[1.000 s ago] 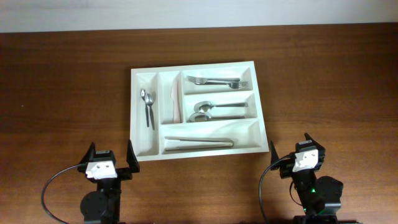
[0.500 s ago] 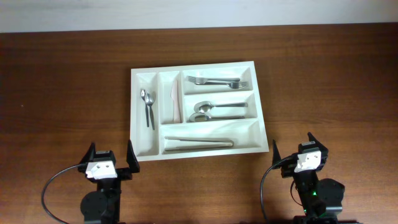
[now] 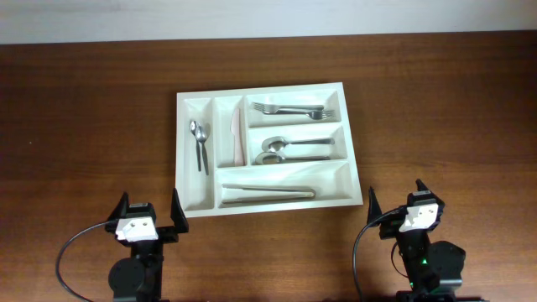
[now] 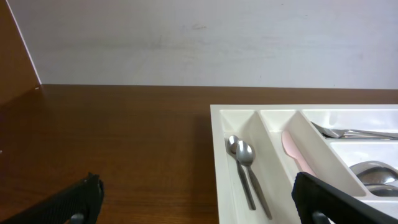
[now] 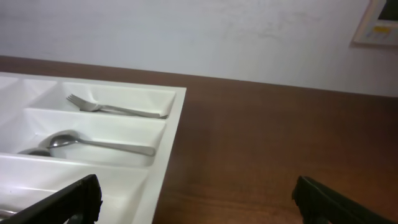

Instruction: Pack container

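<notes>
The white cutlery tray (image 3: 357, 180) lies mid-table. Its two upright compartments hold two small spoons (image 3: 200, 144) and a pale pink knife (image 3: 237, 138). Its long compartments hold forks (image 3: 289, 109), large spoons (image 3: 289, 149) and tongs (image 3: 268, 193). My left gripper (image 3: 148, 210) is open and empty, just in front of the tray's front left corner. My right gripper (image 3: 396, 201) is open and empty, beside the tray's front right corner. The left wrist view shows the small spoons (image 4: 244, 168) and the tray (image 4: 221, 155). The right wrist view shows the tray (image 5: 169, 146), a fork (image 5: 115, 107) and a spoon (image 5: 99, 144).
The brown wooden table (image 3: 84, 126) runs around the tray on all sides. A white wall (image 3: 252, 17) borders the far edge. A framed sheet (image 5: 379, 25) hangs on the wall at the right.
The right gripper has barely moved. The left arm and the cutlery have not moved.
</notes>
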Controlling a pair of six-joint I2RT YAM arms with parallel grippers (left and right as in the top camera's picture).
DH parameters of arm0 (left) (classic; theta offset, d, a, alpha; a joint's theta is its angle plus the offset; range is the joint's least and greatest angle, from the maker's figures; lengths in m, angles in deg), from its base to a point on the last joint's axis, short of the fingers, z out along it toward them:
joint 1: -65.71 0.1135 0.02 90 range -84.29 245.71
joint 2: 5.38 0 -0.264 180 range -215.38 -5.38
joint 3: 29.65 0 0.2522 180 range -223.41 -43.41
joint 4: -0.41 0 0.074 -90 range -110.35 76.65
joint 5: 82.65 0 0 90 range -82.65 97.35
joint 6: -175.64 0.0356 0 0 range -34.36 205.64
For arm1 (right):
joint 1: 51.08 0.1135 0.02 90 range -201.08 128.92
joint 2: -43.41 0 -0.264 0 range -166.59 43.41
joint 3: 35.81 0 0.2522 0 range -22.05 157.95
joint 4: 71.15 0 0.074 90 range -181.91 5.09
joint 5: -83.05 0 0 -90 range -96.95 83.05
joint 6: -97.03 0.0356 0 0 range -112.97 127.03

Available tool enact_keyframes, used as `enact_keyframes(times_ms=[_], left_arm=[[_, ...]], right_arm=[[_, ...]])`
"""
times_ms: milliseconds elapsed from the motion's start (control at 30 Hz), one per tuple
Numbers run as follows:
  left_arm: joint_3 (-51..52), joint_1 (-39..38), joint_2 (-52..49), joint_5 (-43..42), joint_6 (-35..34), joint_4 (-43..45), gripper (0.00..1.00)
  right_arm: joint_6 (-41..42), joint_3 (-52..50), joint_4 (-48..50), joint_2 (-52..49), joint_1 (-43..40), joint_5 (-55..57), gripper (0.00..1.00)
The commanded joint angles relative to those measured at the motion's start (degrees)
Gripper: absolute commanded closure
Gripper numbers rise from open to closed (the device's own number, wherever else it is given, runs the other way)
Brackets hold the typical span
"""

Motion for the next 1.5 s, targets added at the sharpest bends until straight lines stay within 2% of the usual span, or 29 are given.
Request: enact_keyframes(times_ms=[0,1467], left_arm=[[0.26,0.39,0.44,-0.63,0.85,-0.09,0.01],[0.26,0.39,0.44,-0.63,0.85,-0.09,0.01]], right_arm=[[0.66,-0.68,0.17,1.88,0.48,0.35,0.01],[0.28,-0.68,0.35,3.3,0.48,0.96,0.01]])
